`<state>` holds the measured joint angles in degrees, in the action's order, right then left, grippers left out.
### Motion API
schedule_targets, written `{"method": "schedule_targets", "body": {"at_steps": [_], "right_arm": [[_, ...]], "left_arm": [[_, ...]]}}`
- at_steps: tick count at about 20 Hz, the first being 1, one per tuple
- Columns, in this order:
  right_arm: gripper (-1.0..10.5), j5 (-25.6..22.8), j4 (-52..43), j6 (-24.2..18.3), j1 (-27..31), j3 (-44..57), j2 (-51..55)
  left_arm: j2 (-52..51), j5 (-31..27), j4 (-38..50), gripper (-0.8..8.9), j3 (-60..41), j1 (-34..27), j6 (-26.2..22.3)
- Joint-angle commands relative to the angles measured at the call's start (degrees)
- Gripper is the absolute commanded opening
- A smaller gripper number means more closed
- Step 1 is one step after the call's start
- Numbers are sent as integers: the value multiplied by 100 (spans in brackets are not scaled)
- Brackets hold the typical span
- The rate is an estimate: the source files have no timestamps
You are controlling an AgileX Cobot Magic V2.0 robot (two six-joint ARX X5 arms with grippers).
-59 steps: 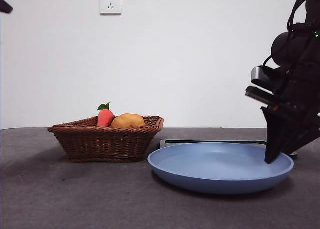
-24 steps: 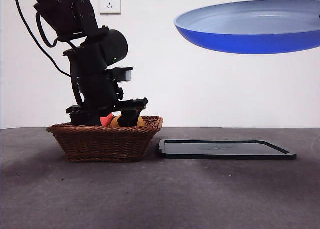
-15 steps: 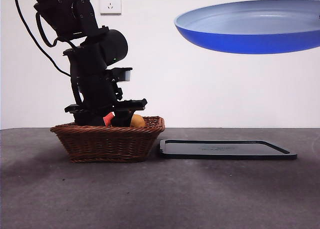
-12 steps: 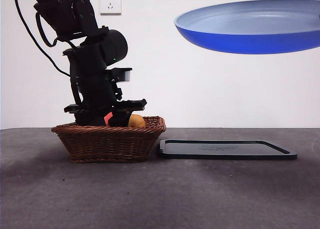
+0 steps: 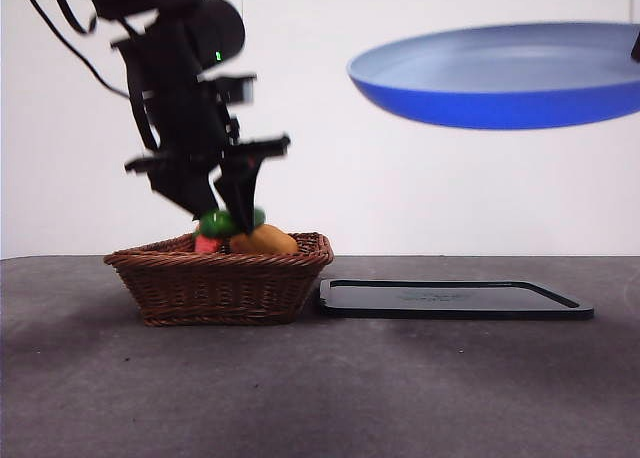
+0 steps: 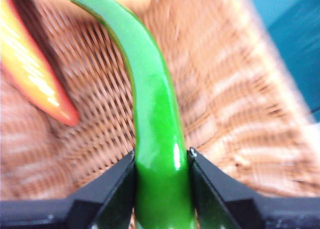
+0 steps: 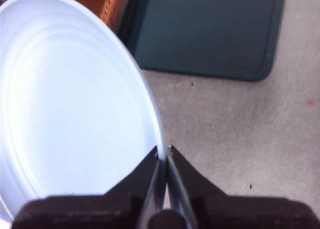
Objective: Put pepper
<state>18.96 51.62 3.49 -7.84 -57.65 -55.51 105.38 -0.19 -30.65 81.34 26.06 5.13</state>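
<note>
Lifted clear of the wicker basket (image 5: 220, 278) since half a second ago, the left gripper (image 5: 225, 218) now hangs just above the basket's rim instead of sitting down inside it, with the pepper (image 5: 228, 221) pinched between its black jaws. From the front, only a rounded, glossy green end of the pepper shows, just over an orange-red vegetable (image 5: 207, 243) and a smooth tan lump (image 5: 265, 241) that lie in the dark-brown woven basket on the left part of the grey tabletop (image 5: 320, 388). Just beside the basket's right end lies a flat black tray (image 5: 455, 299) with a raised lip. High at the upper right, the blue plate (image 5: 500, 73), shallow and smooth, is held level in the air, as before.

Seen from the left wrist, the pepper (image 6: 155, 119) is long, slim and curved, shiny with a bright highlight, its thick part clamped between the jaws of the left gripper (image 6: 162, 161). Behind it blurs the basket's tan weave (image 6: 235, 104) and the pointed tip of the orange-red vegetable (image 6: 35, 84).

From the right wrist, the right gripper (image 7: 163, 156) closes its thin jaws on the plate's rim (image 7: 75, 104), whose pale inner face shows faint concentric rings. Below lie the black tray (image 7: 205, 31), rounded at its corners, and the speckled grey tabletop (image 7: 250, 139).
</note>
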Motion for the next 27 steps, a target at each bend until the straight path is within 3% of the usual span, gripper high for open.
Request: {"method": "schedule_targets", "body": {"at_steps": [1,5,9,11,15,18,27], "right_arm": [[5,17,-210,120,-4,-81,-317],[5,50,-693,317,-4,-81,-1145],[5,79,-1261,623,-7,-81,-2083],[5,398,-1556,848,-4,-81,-2409],[5,518,-1703,1014,-7,-81,-2551],[5,518,-1582,1008,-4,-81,-2551],[5,520,-1429,1003,-7,-81,-2551]], "left_arm": [[-264,76,-116,149,127,74,-22],[-986,551,-337,149,127,243,-22],[-1447,1666,-402,150,127,675,48],[-1449,1985,-398,150,127,1008,85],[-1169,1840,-326,150,127,1766,-129],[-861,1217,-214,150,125,2129,-407],[-125,619,304,150,125,2243,-798]]}}
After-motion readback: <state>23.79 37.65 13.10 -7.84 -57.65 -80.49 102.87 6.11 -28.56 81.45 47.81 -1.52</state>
